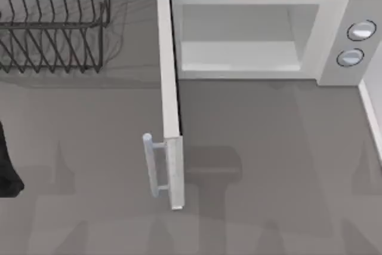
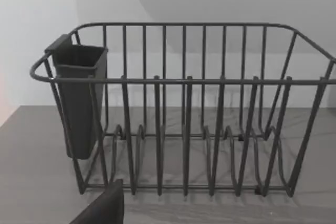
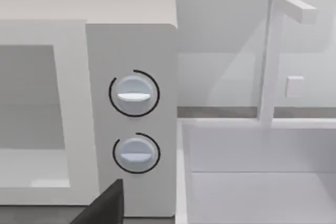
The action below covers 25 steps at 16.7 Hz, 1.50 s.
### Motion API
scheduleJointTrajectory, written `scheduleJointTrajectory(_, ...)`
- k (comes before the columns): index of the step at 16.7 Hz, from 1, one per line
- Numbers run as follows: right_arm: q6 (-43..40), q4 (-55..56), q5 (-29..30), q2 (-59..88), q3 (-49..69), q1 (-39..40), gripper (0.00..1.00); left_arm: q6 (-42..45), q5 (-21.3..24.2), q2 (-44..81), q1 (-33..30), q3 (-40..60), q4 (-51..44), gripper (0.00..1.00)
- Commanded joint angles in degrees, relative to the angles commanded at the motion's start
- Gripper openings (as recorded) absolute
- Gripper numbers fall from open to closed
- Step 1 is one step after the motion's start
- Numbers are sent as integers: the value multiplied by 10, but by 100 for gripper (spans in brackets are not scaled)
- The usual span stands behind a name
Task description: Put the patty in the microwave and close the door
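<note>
Microwave [image 1: 334, 34] door [image 1: 169, 88] open, grey table [image 1: 268, 165], wire rack [image 1: 54, 22]

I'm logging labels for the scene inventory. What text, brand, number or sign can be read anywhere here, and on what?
None: no readable text in any view.
microwave: plain white panel, no brand.
two knobs: a dark arc around each, no numbers or marks.
door: blank.
wire rack and its dark cup: unmarked.
</note>
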Motion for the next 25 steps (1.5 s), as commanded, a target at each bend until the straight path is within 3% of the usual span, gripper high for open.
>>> scheduleJointTrajectory(6, -39, -57, 0, 63, 43, -16, 100, 0, 0, 0, 0, 0, 0, 100)
scheduleJointTrajectory(19, -326, -479, -1, 633, 357, -137, 100, 0, 0, 0, 0, 0, 0, 100)
scheduleJointTrajectory(25, -386, -569, -1, 755, 423, -163, 100, 0, 0, 0, 0, 0, 0, 100)
